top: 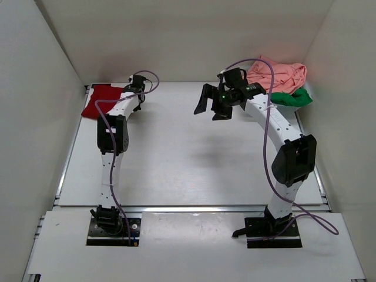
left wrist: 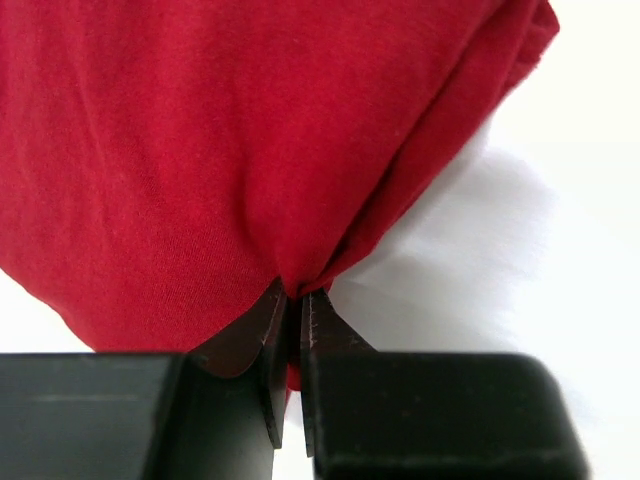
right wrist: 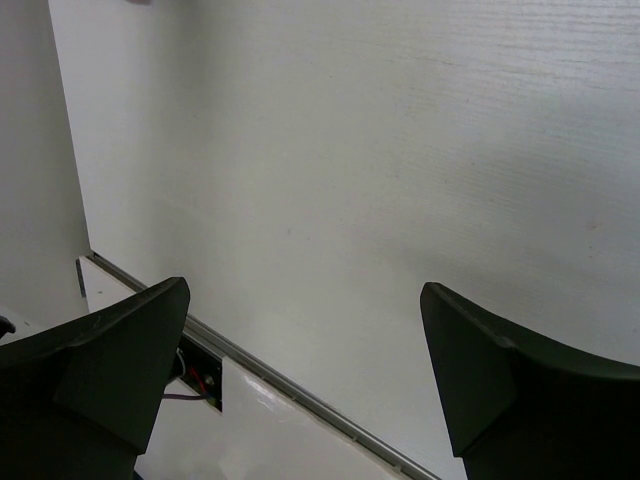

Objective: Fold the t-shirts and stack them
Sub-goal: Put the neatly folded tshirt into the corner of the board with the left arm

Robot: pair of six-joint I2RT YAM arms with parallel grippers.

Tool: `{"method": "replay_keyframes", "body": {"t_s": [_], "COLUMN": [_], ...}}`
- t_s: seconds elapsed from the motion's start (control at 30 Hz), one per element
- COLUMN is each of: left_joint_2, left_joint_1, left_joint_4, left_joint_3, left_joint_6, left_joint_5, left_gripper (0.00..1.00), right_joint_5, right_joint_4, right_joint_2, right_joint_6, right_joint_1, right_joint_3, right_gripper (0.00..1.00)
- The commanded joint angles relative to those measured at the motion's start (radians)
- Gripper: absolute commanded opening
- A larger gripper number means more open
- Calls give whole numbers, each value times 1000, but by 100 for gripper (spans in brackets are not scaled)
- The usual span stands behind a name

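A folded dark red t-shirt (top: 101, 98) lies at the far left corner of the table. My left gripper (left wrist: 296, 300) is shut on its near edge, and the red cloth (left wrist: 200, 150) bunches between the two dark fingers. In the top view that gripper (top: 133, 93) sits at the shirt's right side. A salmon pink t-shirt (top: 279, 74) lies crumpled at the far right on top of a green t-shirt (top: 294, 98). My right gripper (top: 212, 107) hangs open above the table, left of that pile, with nothing between its fingers (right wrist: 120, 350).
White walls close in the table (top: 188, 153) on the left, the back and the right. A metal rail (top: 188, 208) runs along the table's near edge, in front of both arm bases. Purple cables loop along both arms.
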Motion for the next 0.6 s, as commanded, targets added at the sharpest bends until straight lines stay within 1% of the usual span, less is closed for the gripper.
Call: {"method": "replay_keyframes", "body": {"t_s": [0.0,0.17,0.23,0.33,0.5,0.53,0.57], "left_joint_2": [24,49,67,81,89,92,95], "left_joint_1": [56,82,74,70,77,67,70], "left_joint_4": [-16,-13,-8,-5,13,24,24], "left_joint_3": [58,137,155,192,235,245,250], "left_joint_6": [-28,-61,-71,-81,-122,-126,-122], "left_joint_5": [44,122,126,131,183,188,221], "left_gripper": [14,15,14,16,19,22,24], "right_joint_5": [-14,-11,-14,-23,-26,-26,-23], "right_joint_4": [-11,-10,-10,-7,-1,2,2], "right_joint_2": [13,15,21,24,37,33,33], "right_joint_6": [-12,-1,-3,3,11,10,13], "right_joint_1": [4,19,27,44,59,61,59], "right_joint_3": [43,42,33,34,28,30,26], "right_gripper": [98,98,98,98,98,98,98]}}
